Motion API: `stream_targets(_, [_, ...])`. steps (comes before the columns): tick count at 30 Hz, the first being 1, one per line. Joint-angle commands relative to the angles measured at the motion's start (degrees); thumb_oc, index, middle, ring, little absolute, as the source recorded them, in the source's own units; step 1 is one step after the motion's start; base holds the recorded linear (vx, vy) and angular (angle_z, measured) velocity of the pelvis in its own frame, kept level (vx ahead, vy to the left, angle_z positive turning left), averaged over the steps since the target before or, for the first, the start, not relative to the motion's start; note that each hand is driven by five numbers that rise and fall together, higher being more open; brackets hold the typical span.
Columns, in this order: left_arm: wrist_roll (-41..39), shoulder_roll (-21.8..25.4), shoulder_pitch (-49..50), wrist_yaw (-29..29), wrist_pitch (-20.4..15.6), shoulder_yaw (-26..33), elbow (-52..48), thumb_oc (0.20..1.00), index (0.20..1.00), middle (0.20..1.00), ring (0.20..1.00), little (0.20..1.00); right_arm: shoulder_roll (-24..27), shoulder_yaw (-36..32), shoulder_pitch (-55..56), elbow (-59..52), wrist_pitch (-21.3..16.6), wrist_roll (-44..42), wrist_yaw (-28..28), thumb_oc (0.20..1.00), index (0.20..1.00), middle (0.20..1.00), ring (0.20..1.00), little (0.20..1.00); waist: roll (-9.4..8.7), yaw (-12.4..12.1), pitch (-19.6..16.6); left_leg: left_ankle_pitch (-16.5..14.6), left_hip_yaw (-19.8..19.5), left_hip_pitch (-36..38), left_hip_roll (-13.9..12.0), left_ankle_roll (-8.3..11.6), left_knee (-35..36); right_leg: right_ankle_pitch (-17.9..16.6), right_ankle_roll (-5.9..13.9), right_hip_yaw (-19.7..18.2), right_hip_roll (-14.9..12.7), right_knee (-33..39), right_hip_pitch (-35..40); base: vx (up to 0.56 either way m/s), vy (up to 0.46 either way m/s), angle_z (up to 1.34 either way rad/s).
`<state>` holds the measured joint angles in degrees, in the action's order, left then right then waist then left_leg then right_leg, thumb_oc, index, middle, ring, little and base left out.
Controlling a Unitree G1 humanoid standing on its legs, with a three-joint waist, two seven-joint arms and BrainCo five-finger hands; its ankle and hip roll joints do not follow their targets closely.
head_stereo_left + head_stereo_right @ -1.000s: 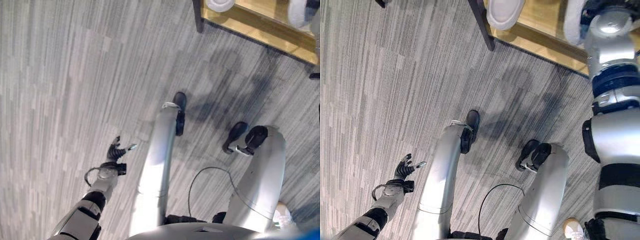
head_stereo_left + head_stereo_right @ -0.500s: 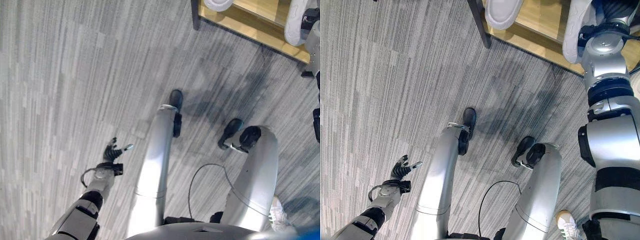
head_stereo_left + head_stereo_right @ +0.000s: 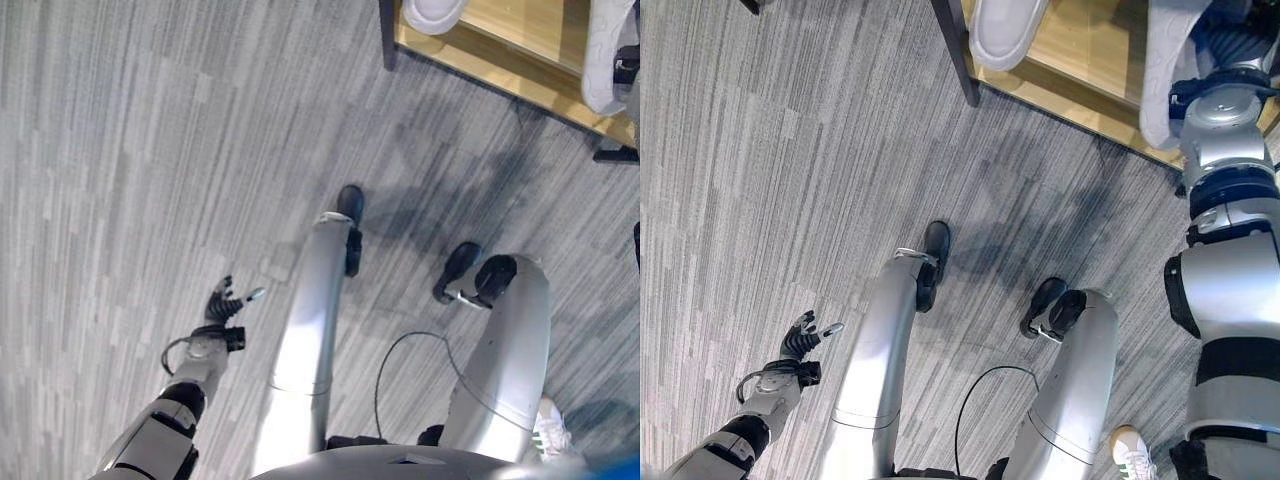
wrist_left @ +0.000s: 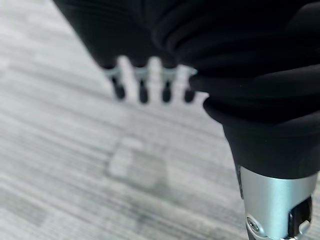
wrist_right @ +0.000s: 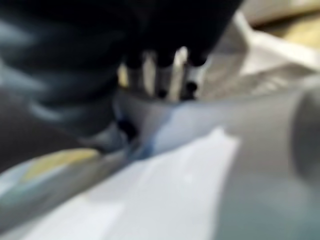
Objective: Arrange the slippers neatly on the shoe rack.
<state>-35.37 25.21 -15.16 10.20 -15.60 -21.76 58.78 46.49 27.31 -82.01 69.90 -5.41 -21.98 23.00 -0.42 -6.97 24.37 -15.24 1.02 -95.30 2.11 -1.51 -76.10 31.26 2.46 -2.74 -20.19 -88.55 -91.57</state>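
White slipper (image 3: 1168, 70) sits clasped in the right hand (image 5: 165, 75) fingers over the wooden shoe rack (image 3: 1080, 60); left hand (image 3: 228, 303) fingers relaxed.

The shoe rack (image 3: 1080, 100) stands at one o'clock on the floor (image 3: 760, 180), its corner post (image 3: 958, 50) toward twelve. One slipper (image 3: 1006, 30) lies on the rack's shelf just beside that post. A second slipper (image 3: 1167, 70) is held above the shelf toward two o'clock, well apart from the first, in the right hand (image 5: 160, 75), its fingers (image 5: 172, 75) on the slipper. The left hand (image 3: 228, 303) hangs at eight o'clock, above the floor and far from the rack, fingers (image 4: 142, 85) straight and touching nothing. A person's shoe (image 3: 1137, 452) rests on the floor at five o'clock.
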Motion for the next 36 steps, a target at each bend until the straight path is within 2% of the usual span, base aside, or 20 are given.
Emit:
stream_targets(1, [-0.98, -1.44, -0.49, 0.15, -0.06, 7.01, 3.59, 1.0, 1.0, 1.0, 1.0, 1.0, 6.46, 0.55, 1.29, -6.29, 0.75, 6.27, 4.21, 0.2, 0.2, 0.2, 0.2, 0.2, 1.12, 1.16, 5.05, -8.11, -6.57, 5.35, -3.11, 3.65, 1.47, -6.21, -0.27, -1.79, 0.92, 7.39, 4.55, 0.0, 0.0, 0.0])
stream_targets(5, [-1.01, -1.81, 0.19, 0.38, -0.1, 7.63, 2.54, 1.0, 1.0, 1.0, 1.0, 1.0, 7.24, -3.41, 4.39, -13.22, 1.86, 10.23, 6.92, 0.2, 0.2, 0.2, 0.2, 0.2, 0.92, 1.38, 4.85, -8.29, -6.78, 5.35, -3.2, 3.62, 1.35, -5.97, -0.25, -1.79, 1.0, 7.06, 4.57, 0.0, 0.0, 0.0])
stream_targets(6, [-0.73, -2.33, 0.42, 0.39, -0.04, 8.18, 2.05, 1.0, 1.0, 1.0, 1.0, 1.0, 6.94, -6.47, 6.73, -18.18, 1.37, 12.11, 8.8, 0.2, 0.2, 0.2, 0.2, 0.2, 1.1, 1.71, 4.85, -8.55, -6.88, 5.35, -3.17, 3.56, 0.99, -5.75, -0.23, -1.75, 1.05, 6.71, 4.73, 0.0, 0.0, 0.0])
stream_targets(7, [0.01, -2.46, 0.47, 0.68, -0.22, 8.51, 1.33, 1.0, 1.0, 1.0, 1.0, 1.0, 5.77, -10.3, 9.77, -24.93, 0.49, 15.2, 11.17, 0.2, 0.2, 0.2, 0.2, 0.2, 1.09, 1.67, 4.67, -8.75, -6.88, 5.35, -3.2, 3.41, 0.69, -5.64, -0.17, -1.7, 1.16, 6.4, 4.85, 0.0, 0.0, 0.0])
stream_targets(9, [0.82, -2.25, 0.3, 0.83, -0.64, 8.79, 0.48, 1.0, 1.0, 1.0, 1.0, 1.0, 4.73, -12.99, 11.16, -30.05, -0.05, 17.34, 12.63, 0.2, 0.2, 0.2, 0.2, 0.2, 1.13, 1.55, 4.62, -8.82, -7.03, 5.35, -3.06, 3.36, 0.76, -5.44, -0.08, -1.7, 1.24, 6.34, 4.96, 0.0, 0.0, 0.0])
stream_targets(12, [1.52, -1.84, 0.05, 1.06, -0.65, 8.82, -0.39, 1.0, 1.0, 1.0, 1.0, 1.0, 3.34, -15.26, 11.35, -33.26, 0.28, 18.87, 14.07, 0.2, 0.2, 0.2, 0.2, 0.2, 1.24, 1.29, 4.43, -8.66, -7.21, 5.35, -2.89, 3.39, 0.93, -5.24, -0.05, -1.74, 1.22, 6.3, 5.0, 0.0, 0.0, 0.0])
stream_targets(13, [2.15, -1.47, -0.42, 1.42, -0.67, 8.32, -0.7, 1.0, 1.0, 1.0, 1.0, 1.0, 0.94, -17.08, 10.11, -35.04, 0.06, 18.36, 15.67, 0.2, 0.2, 0.2, 0.2, 0.2, 1.41, 1.02, 4.2, -8.4, -7.5, 5.35, -2.43, 3.52, 1.37, -5.18, -0.01, -1.65, 1.02, 6.35, 5.1, 0.0, 0.0, 0.0])
stream_targets(17, [2.47, -1.15, -0.88, 1.65, -0.77, 7.58, -0.18, 1.0, 1.0, 1.0, 1.0, 1.0, -1.13, -16.71, 6.84, -33.19, -1.3, 14.14, 15.81, 0.2, 0.2, 0.2, 0.2, 0.2, 1.53, 0.53, 3.92, -7.97, -7.63, 5.35, -2.05, 3.66, 2.15, -5.49, 0.21, -1.53, 0.79, 6.88, 5.19, -0.01, 0.001, 0.06])
stream_targets(21, [2.14, -1.02, -1.84, 1.78, -0.77, 5.68, 1.24, 1.0, 1.0, 1.0, 1.0, 1.0, -4.23, -13.11, -0.14, -28.12, -4.26, 6.0, 15.2, 0.2, 0.2, 0.2, 0.2, 0.2, 1.68, -0.29, 3.63, -7.51, -7.39, 5.35, -1.88, 3.8, 3.22, -6.02, 0.55, -1.64, 0.61, 7.6, 5.11, 0.0, 0.027, 0.06])
stream_targets(26, [2.13, -0.64, -2.3, 2.24, -1.73, 4.41, 0.64, 1.0, 1.0, 1.0, 1.0, 1.0, -5.53, -10.74, -3.06, -23.12, -6.36, 0.88, 14.24, 0.2, 0.2, 0.2, 0.2, 0.2, 2.11, -0.86, 3.87, -7.24, -7.16, 5.35, -1.61, 3.74, 3.94, -6.35, 0.88, -1.61, 0.23, 8.21, 4.93, 0.0, 0.005, 0.02])
stream_targets(32, [2.0, -0.14, -1.08, 2.68, -2.61, 3.63, -2.85, 1.0, 1.0, 1.0, 1.0, 1.0, -5.03, -8.63, -3.16, -20.61, -5.82, 1.49, 14.19, 0.2, 0.2, 0.2, 0.2, 0.2, 2.77, -1.12, 4.77, -6.87, -6.76, 5.35, -1.28, 3.76, 4.53, -6.59, 1.27, -2.03, -0.32, 8.5, 4.6, 0.01, 0.032, 0.04])
stream_targets(36, [1.8, -0.01, -0.38, 3.2, -3.02, 3.44, -4.93, 1.0, 1.0, 1.0, 1.0, 1.0, -4.95, -9.77, -0.99, -19.46, -5.84, 1.21, 14.9, 0.2, 0.2, 0.2, 0.2, 0.2, 3.06, -0.83, 5.33, -6.77, -6.36, 5.35, -1.0, 3.68, 4.55, -6.75, 1.23, -2.4, -0.45, 8.25, 4.38, 0.0, 0.005, 0.01])
